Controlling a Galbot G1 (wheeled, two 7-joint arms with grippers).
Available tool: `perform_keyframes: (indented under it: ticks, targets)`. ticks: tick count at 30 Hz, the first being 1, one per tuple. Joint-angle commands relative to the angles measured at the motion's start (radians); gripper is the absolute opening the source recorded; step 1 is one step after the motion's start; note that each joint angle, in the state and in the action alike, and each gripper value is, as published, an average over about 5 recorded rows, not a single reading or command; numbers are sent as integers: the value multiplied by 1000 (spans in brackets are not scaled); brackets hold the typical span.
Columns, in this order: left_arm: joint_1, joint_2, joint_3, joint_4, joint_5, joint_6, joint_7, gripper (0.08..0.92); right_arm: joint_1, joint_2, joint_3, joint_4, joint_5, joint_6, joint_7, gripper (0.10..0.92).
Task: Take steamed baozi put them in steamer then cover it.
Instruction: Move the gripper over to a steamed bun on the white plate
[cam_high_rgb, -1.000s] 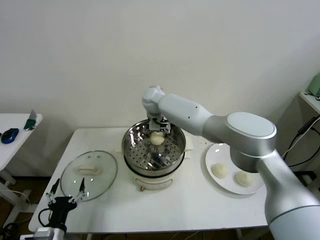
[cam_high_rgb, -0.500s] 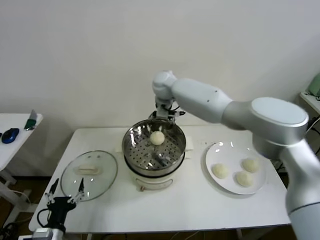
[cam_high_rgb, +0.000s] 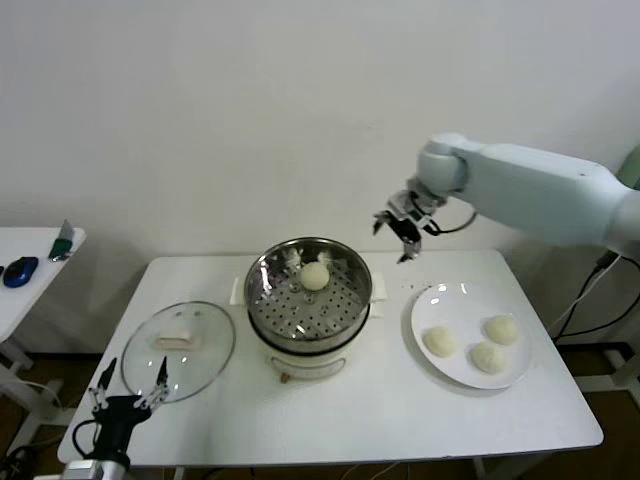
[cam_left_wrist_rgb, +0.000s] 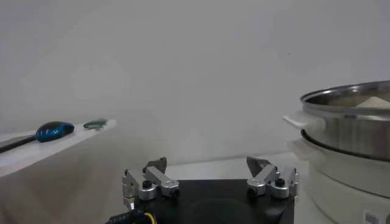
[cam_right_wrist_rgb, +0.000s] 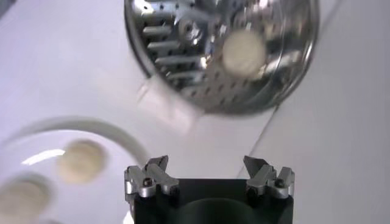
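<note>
The steel steamer (cam_high_rgb: 308, 312) stands mid-table on its cream pot base, with one steamed baozi (cam_high_rgb: 315, 276) lying at the back of its basket. Three more baozi (cam_high_rgb: 439, 342) rest on a white plate (cam_high_rgb: 455, 305) to the right. The glass cover (cam_high_rgb: 178, 350) lies flat on the table left of the steamer. My right gripper (cam_high_rgb: 402, 228) hangs open and empty in the air between steamer and plate; its wrist view looks down on the steamer (cam_right_wrist_rgb: 183, 36), its baozi (cam_right_wrist_rgb: 244, 53) and the plate (cam_right_wrist_rgb: 91, 125). My left gripper (cam_high_rgb: 130, 385) waits open at the table's front left corner.
A side table at far left holds a blue mouse (cam_high_rgb: 19, 270). The wall runs close behind the table. From the left wrist, the steamer's rim (cam_left_wrist_rgb: 347, 100) shows to one side and the mouse (cam_left_wrist_rgb: 55, 129) to the other.
My right arm has risen out of the steamer and swung right, to above the gap between steamer and plate, leaving the baozi in the basket. The left arm has not moved.
</note>
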Motion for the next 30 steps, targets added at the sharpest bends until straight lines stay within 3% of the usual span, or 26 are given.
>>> perform_keyframes:
  ticks: [1, 13, 30]
  targets:
    - [3, 0, -1, -10, -6, 2, 0, 823, -197, -285, 12, 91, 62, -256, -1, 823]
    - [13, -6, -14, -11, -9, 2, 1, 823, -378, -156, 110, -80, -2, -212, 2, 823]
    - [26, -6, -31, 6, -23, -6, -2, 823, -418, -67, 119, -191, -2, -186, -10, 823]
